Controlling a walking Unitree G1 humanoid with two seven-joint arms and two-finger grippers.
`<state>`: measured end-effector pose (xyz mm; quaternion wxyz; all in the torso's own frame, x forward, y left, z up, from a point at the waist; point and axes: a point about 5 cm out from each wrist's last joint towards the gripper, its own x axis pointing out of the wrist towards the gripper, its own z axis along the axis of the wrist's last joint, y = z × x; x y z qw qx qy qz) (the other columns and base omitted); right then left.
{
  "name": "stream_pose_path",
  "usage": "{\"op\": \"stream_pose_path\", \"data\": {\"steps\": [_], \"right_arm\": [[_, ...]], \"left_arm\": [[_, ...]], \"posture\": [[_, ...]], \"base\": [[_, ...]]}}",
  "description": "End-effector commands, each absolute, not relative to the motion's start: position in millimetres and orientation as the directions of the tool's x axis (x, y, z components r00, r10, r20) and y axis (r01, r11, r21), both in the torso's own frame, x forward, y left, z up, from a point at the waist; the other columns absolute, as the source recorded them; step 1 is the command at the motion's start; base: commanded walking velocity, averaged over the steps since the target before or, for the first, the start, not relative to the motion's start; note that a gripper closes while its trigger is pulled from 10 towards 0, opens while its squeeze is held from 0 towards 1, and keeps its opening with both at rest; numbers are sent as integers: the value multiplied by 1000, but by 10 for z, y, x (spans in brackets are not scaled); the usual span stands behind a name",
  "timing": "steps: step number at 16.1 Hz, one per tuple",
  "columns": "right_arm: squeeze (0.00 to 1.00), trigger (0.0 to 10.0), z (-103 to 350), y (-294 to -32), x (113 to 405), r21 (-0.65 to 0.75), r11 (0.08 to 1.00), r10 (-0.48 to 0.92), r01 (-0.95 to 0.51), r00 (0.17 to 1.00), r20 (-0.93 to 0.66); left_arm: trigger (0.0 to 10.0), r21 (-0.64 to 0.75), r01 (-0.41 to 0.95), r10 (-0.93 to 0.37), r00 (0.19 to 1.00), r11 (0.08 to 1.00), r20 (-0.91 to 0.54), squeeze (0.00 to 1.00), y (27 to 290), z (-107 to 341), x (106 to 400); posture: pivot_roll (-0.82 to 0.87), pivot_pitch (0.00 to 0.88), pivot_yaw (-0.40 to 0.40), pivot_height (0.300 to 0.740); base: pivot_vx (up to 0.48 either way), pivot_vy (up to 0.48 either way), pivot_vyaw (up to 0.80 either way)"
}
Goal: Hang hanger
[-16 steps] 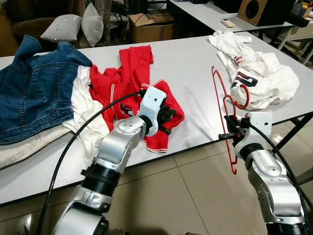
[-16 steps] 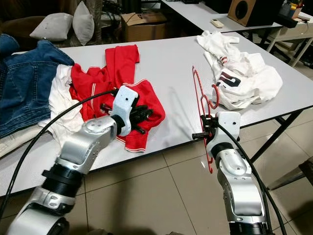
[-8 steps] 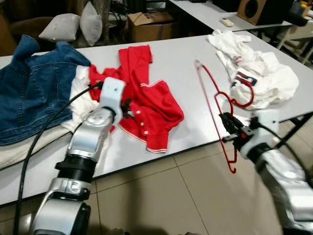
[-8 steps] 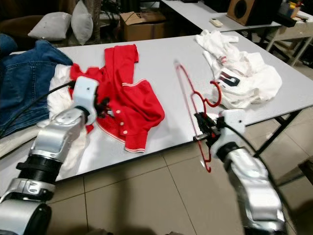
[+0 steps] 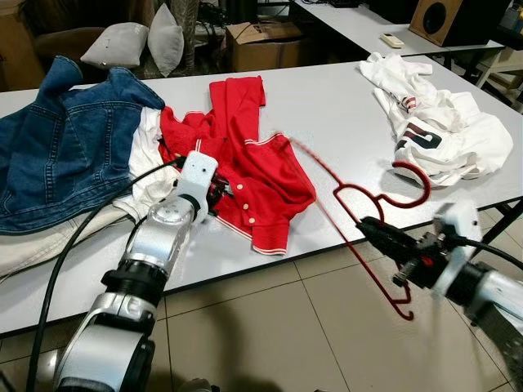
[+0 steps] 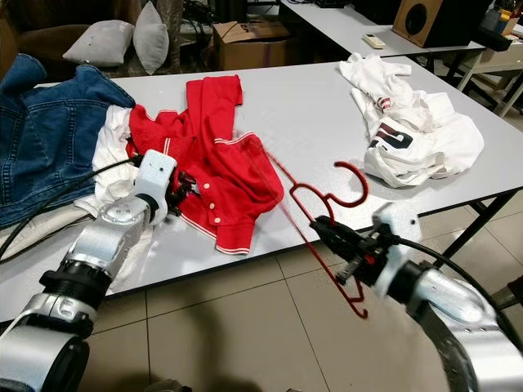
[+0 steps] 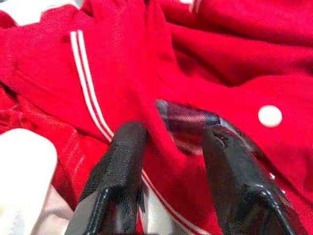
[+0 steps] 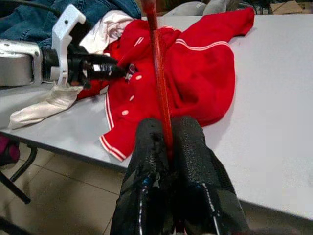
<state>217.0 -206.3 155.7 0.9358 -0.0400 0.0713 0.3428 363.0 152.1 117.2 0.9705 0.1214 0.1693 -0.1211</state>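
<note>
The red hanger [image 5: 359, 214] is clamped in the right gripper [image 6: 327, 233], whose two black fingers [image 8: 146, 161] are pressed together on one thin bar of it. The hanger slants through the air ahead of that gripper, above the near edge of the white table [image 5: 327, 106]; its hook curls up beyond the fingertips, and its far end is blurred where it crosses the red jacket [image 5: 253, 163]. In the right wrist view the bar runs straight out between the fingers and is cut off at the frame edge, so the hook is hidden there.

The right arm reaches forward and inward from below the table edge, gripper level and pointing toward the left gripper [image 5: 214, 196]. The left arm stretches out over the table, its gripper at the jacket's near hem. Its fingers [image 7: 122, 161] stand a little apart with a fold of red cloth lying between them; whether they are pinching it is hard to make out. A plaid label and a white button show just past the fingertips.

Beyond the left gripper, a denim jacket [image 5: 65, 139] lies over white cloth [image 5: 147, 171]. Well beyond the right gripper lies a heap of white shirts [image 5: 441, 131].
</note>
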Motion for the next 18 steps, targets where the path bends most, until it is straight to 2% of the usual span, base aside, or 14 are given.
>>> {"op": "stream_pose_path", "data": {"steps": [1,2,4,5,7,8,9,10,15,18], "right_arm": [[0,10000,1626,-2097,2154,-37,760,638,-649,755,-150],[0,10000,1622,-2093,2141,-30,753,646,-657,747,-156],[0,10000,1605,-2068,2124,-23,739,661,-673,731,-169],[0,10000,1595,-2065,2130,-22,738,662,-675,729,-172],[0,10000,1582,-2036,2129,-22,729,671,-685,719,-181],[0,10000,1572,-2026,2122,-22,722,676,-691,712,-189],[0,10000,1565,-2020,2116,-23,719,679,-695,708,-194],[0,10000,1540,-1998,2084,-18,702,692,-711,689,-214],[0,10000,1468,-2026,1985,-30,651,714,-759,625,-317],[0,10000,1367,-2059,1917,-47,614,691,-788,565,-450]], "left_arm": [[10000,167,259,-183,912,951,-367,0,1519,1173,3646],[10000,142,256,-189,910,956,-369,0,1517,1148,3644],[10000,-22,232,-225,909,972,-350,0,1459,1142,3649],[10000,-45,212,-213,905,976,-367,0,1464,1110,3658],[10000,1,166,-150,893,986,-423,0,1502,1012,3652],[8118,1,150,-135,893,989,-429,0,1507,997,3654],[8118,0,144,-130,893,990,-430,0,1509,992,3655],[0,8,135,-118,893,991,-435,0,1518,978,3655],[0,61,90,-56,903,994,-427,0,1599,942,3660],[0,33,149,-139,966,988,-220,0,1487,1256,3739]], "posture": [[-76,0,-20,740],[-76,0,-20,740],[-75,0,-25,740],[-71,0,-28,740],[-71,0,-28,740],[-72,0,-28,740],[-72,0,-28,740],[-71,0,-29,740],[-77,0,-30,740],[-74,0,-31,740]], "base": [[0,0,0],[0,0,0],[0,0,0],[0,0,0],[0,0,0],[0,0,0],[0,0,0],[0,0,0],[0,0,0],[0,0,0]]}}
